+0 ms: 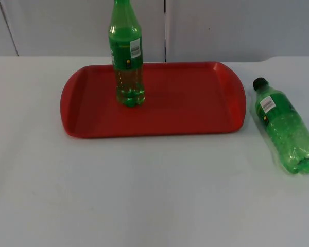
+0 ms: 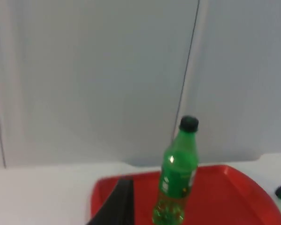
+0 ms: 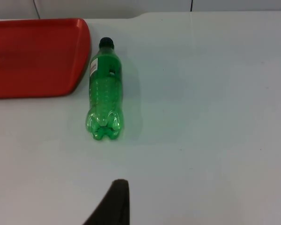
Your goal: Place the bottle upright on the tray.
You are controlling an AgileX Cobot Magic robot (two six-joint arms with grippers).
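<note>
Nearest, lying bottle (image 1: 286, 129) on its side on the table (image 1: 144, 195), right of the red tray (image 1: 195, 110), cap pointing far. Farther left, upright bottle (image 1: 126, 54) already on the tray. Cannot tell either claw's opening. Best gripped mid-body, tipped upright, set down apart from its neighbour.
</note>
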